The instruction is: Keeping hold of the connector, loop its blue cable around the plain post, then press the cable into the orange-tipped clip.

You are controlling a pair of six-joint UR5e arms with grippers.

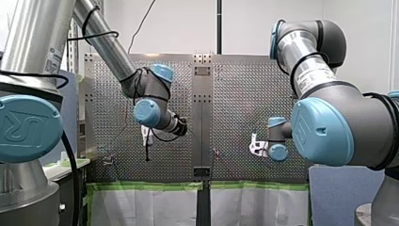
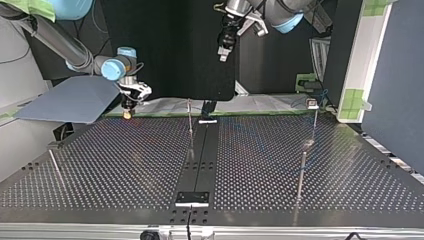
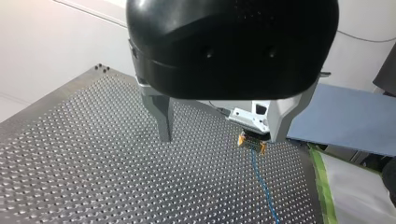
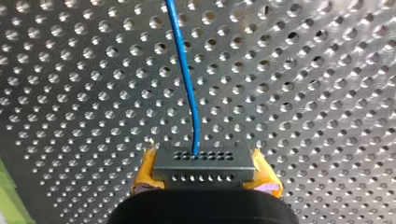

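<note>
Perforated steel worktop (image 2: 125,165) spreads below both arms. My right pincer (image 2: 128,114) clamps the grey multi-hole connector (image 4: 203,167) at the top view's far left, presumably so its thin blue cable (image 4: 184,70) trails free for looping; my left pincer (image 3: 223,136) hangs spread, empty, well above.

Blue cable (image 4: 184,70) leaves grey connector (image 4: 203,164) between yellow pads (image 4: 145,171), over silver perforated table (image 4: 303,93).
</note>
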